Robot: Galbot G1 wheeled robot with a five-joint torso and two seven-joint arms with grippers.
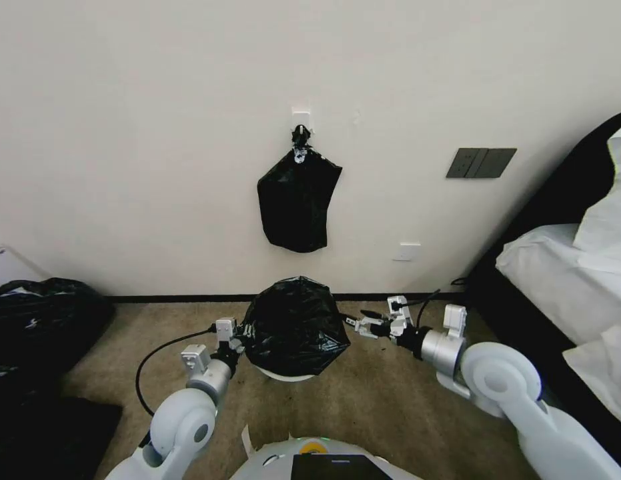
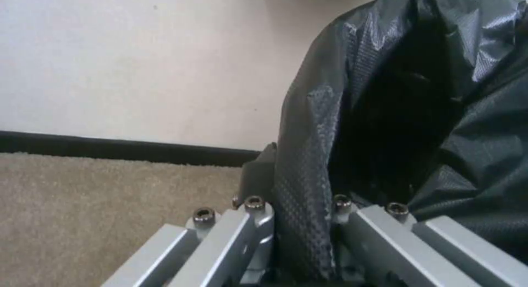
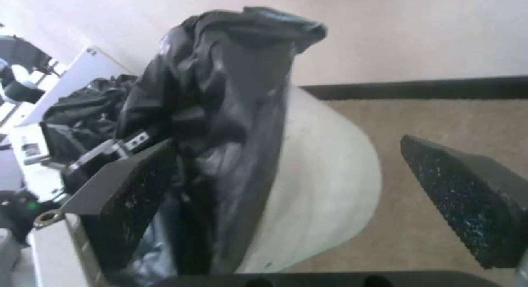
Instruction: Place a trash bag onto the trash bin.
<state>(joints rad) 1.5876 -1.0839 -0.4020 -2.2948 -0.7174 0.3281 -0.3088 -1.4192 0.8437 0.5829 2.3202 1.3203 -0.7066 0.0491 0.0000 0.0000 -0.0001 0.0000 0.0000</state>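
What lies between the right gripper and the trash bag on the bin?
Only bare carpet shows in the head view gap between the open right gripper and the trash bag.

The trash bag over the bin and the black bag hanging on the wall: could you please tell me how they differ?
The trash bag is draped, puffed and crinkled, over the trash bin on the carpet; the hanging bag lies flat, knotted on a wall hook. The left gripper pinches the trash bag; nothing touches the hanging bag. Both are black plastic.

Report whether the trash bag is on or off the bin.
On: the trash bag drapes over the trash bin; the left gripper pinches its edge.
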